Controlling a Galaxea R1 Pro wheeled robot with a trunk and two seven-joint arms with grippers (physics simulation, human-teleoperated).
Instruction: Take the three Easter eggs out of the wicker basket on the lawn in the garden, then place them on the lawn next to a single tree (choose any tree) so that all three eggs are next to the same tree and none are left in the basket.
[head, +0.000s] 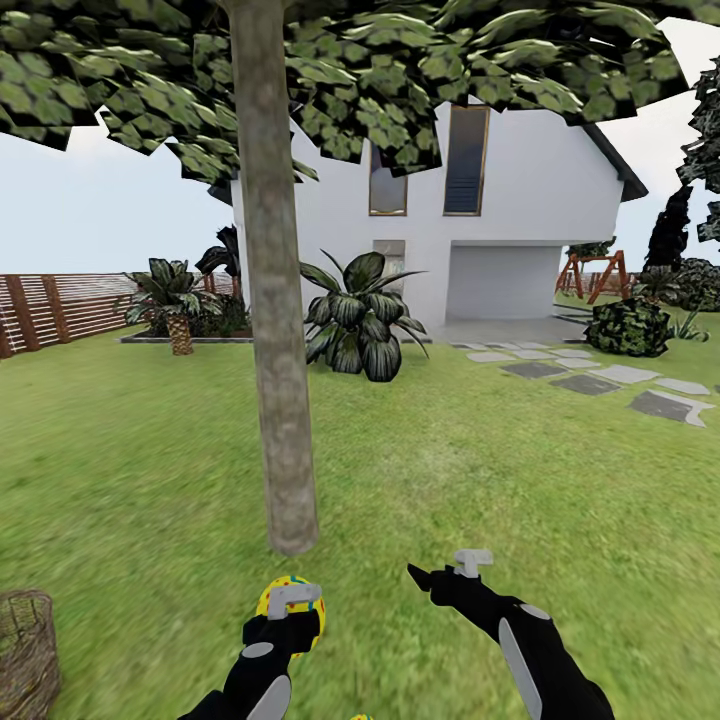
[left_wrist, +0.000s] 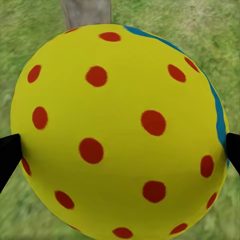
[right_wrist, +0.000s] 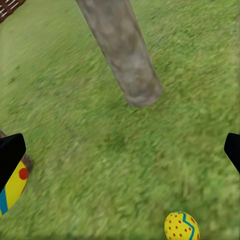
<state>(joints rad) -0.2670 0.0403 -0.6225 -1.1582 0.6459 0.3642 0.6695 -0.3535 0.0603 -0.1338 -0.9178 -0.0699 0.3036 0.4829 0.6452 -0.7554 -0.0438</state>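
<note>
A yellow Easter egg (head: 270, 601) with red dots is held just above the lawn (head: 450, 470), with my left gripper (head: 290, 608) shut on it. The left wrist view has this egg (left_wrist: 120, 130) between both fingertips, and the trunk rises behind it. The tree (head: 277, 320) stands right ahead, its base about an arm's reach from both grippers. My right gripper (head: 432, 580) is open and holds nothing, low over the grass to the right of the trunk base (right_wrist: 142, 92). Another egg (right_wrist: 181, 226) lies on the grass near that gripper. The wicker basket (head: 25, 650) sits at the lower left.
A low broad-leaved dark plant (head: 360, 320) grows behind the tree, before a white house (head: 520, 200). Grey stepping stones (head: 590, 380) run off to the right. A wooden fence (head: 60, 305) borders the left side. Open grass lies all around the trunk.
</note>
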